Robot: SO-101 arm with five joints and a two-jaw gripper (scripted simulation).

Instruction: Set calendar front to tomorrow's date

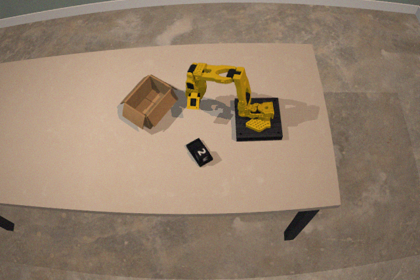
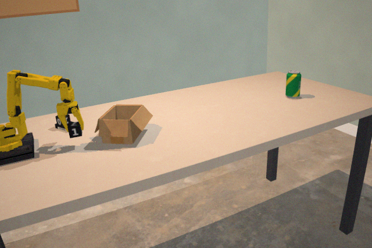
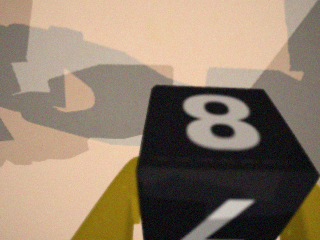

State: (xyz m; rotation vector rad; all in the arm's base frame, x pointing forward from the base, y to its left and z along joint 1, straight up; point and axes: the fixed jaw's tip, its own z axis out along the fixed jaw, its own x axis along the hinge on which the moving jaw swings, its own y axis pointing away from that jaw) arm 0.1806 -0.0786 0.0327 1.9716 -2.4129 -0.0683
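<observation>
The black base [image 1: 240,137] [image 2: 29,150] is nearest the robot's own end, and it gives the arm a firm place to reach from. Out from it hangs the gripper [image 1: 193,102] [image 2: 75,128] [image 3: 215,215], its two fingers clamped on the sides of a black number cube [image 2: 75,132] [image 3: 220,122]. The cube is up off the table, likely so it can turn without bumping. It shows an 8 and part of another number to the wrist view, and a 1 to the exterior view. The fingers hug two sides, so those numbers are hidden. Off to one side is the calendar [image 1: 192,145] [image 2: 57,126], sitting at a slant on the table. One cube with a white 2 on top is in its tray, maybe left there to keep its place. The month's name cannot be read, so today's date is not known. The held cube probably needs turning, then setting down flat and upright beside its friend. A crooked drop could leave it tipped on the tray's edge. Past the gripper is an open cardboard box [image 1: 134,115] [image 2: 112,128], and far off stands a green can [image 2: 293,85].
</observation>
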